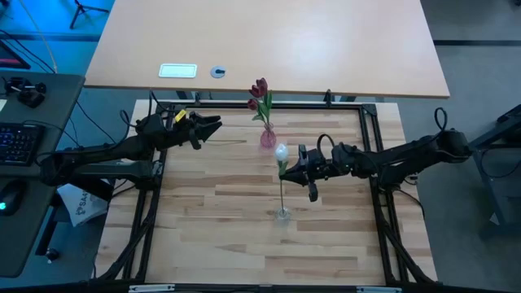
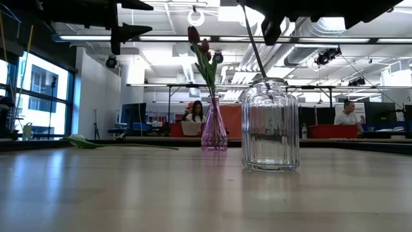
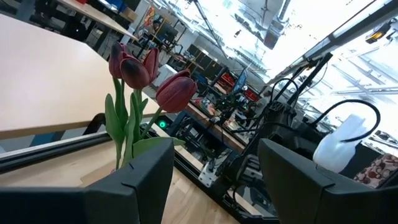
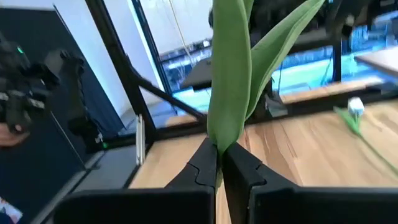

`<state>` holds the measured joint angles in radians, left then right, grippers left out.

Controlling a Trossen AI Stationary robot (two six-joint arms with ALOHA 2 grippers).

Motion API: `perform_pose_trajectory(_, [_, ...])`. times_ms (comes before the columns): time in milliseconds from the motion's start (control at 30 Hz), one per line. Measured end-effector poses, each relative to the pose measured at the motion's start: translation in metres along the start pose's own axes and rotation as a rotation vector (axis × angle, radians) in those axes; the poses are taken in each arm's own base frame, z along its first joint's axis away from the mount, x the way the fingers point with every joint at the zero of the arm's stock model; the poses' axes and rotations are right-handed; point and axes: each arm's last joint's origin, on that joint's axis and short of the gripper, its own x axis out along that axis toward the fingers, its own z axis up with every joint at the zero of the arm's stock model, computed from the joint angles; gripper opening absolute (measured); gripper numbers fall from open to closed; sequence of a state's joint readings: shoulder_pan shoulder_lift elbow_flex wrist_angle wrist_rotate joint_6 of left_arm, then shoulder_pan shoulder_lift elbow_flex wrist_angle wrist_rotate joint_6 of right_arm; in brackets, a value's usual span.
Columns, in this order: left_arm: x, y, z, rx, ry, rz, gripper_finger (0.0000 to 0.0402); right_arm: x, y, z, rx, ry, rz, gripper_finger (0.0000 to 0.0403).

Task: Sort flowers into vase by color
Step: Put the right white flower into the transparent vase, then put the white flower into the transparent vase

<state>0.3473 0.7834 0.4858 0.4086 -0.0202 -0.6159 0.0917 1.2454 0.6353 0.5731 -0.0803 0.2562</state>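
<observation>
Several dark red tulips (image 1: 260, 91) stand in a small pink vase (image 1: 268, 138) near the table's far edge; they also show in the left wrist view as red tulips (image 3: 143, 68). A white tulip (image 1: 281, 152) stands with its stem down in a clear ribbed glass vase (image 1: 282, 214), also seen as the clear vase (image 2: 270, 125). My right gripper (image 1: 293, 170) is shut on this tulip below its head. Another tulip (image 2: 84, 140) lies flat on the table to the left. My left gripper (image 1: 213, 126) hovers open, left of the pink vase. My right gripper pinches the white tulip between its two fingers where the green leaves (image 4: 219, 134) meet the stem. The fingers come level from the table's right side and lie across the stem. The tulip stands nearly upright, its lower stem (image 2: 256, 61) reaching into the clear vase's mouth.
A black metal frame (image 1: 370, 130) borders the wooden table. The two vases stand well apart, with open wood toward the near edge. A second desk (image 1: 269, 41) lies beyond the far edge. People sit in the room beyond (image 2: 195, 113).
</observation>
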Motion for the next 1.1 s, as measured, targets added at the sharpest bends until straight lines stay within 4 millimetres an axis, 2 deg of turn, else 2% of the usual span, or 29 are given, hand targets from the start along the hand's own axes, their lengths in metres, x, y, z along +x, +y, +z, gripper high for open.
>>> perform_pose_trajectory(200, [0.000, 0.000, 0.000, 0.000, 0.001, 0.000, 0.0221, 0.000, 0.003, -0.002, 0.087, 0.022, 0.009, 0.0005])
perform_pose_trajectory(333, [0.000, 0.001, -0.001, 0.000, 0.011, 0.007, 0.0221, 0.000, 0.004, -0.004, 0.184, 0.039, 0.006, 0.0040])
perform_pose_trajectory(500, [0.000, 0.004, -0.005, 0.001, 0.054, 0.038, 0.0221, 0.000, 0.007, -0.010, 0.237, 0.097, 0.005, 0.0134])
perform_pose_trajectory(733, [0.000, 0.004, -0.006, -0.007, 0.069, 0.040, 0.0221, -0.005, 0.012, -0.014, 0.260, 0.211, 0.122, 0.0271])
perform_pose_trajectory(900, [0.000, 0.004, -0.007, 0.002, 0.073, 0.041, 0.0221, -0.021, 0.016, -0.010, 0.350, 0.302, 0.163, 0.0316])
perform_pose_trajectory(1100, [0.000, 0.005, -0.007, 0.035, 0.073, 0.041, 0.0221, -0.055, 0.018, -0.008, 0.383, 0.461, 0.095, 0.0322])
